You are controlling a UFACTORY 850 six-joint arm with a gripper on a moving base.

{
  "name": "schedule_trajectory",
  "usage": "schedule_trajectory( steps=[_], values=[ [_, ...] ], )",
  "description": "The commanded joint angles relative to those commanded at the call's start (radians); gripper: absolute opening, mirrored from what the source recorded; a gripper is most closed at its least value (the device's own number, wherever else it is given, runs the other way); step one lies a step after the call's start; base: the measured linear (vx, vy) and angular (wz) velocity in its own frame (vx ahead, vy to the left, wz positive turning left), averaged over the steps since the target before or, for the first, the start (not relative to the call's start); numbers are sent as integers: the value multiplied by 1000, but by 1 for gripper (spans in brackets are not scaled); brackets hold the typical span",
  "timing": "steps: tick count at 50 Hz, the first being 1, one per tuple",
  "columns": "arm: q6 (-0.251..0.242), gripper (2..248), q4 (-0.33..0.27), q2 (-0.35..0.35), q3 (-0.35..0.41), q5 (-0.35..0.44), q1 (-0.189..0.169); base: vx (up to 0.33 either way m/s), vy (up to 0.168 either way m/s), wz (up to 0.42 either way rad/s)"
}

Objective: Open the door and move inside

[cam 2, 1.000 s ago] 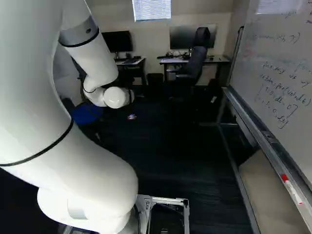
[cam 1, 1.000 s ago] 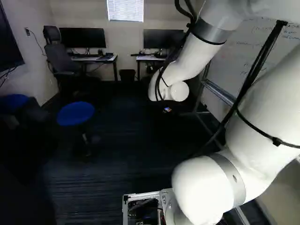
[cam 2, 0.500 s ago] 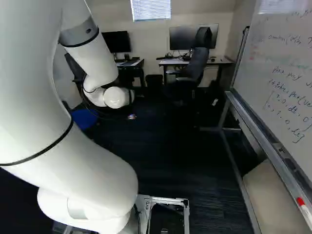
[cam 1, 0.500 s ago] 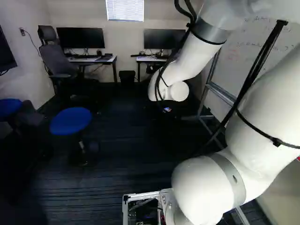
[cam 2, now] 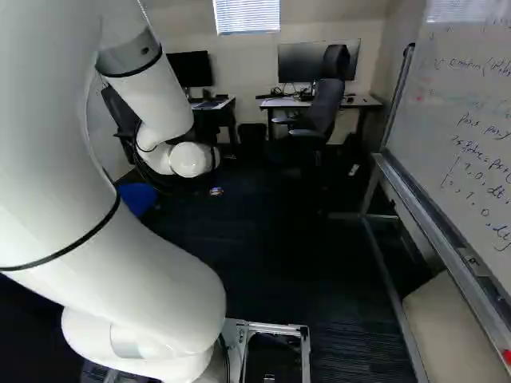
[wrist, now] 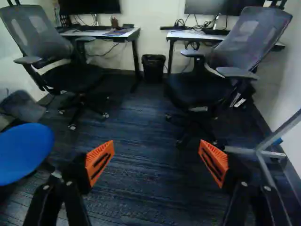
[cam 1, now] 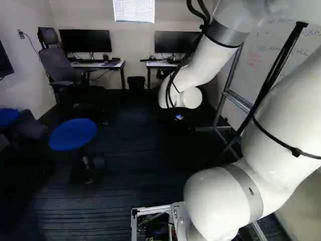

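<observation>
Near the middle of the left base view the gripper [cam 1: 179, 117] hangs with fingers [wrist: 99, 162] spread wide, a blue stool [cam 1: 72, 134] stands at that view's left, a whiteboard [cam 2: 467, 120] at the right base view's right, and I cannot tell where the door is.

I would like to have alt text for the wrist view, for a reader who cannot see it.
Open black gripper with orange pads, holding nothing, above dark carpet. Ahead, two office chairs stand near two desks with monitors, a black bin between the desks; a blue stool is to one side.
</observation>
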Motion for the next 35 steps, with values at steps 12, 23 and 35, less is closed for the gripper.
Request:
schedule_trajectory(
  steps=[12, 23, 35],
  values=[
    [0, 247, 0, 0, 0, 0, 0, -10, 0, -2],
    [0, 247, 0, 0, 0, 0, 0, 0, 0, 0],
    [0, 247, 0, 2, 3, 2, -1, 0, 0, 0]
  ],
)
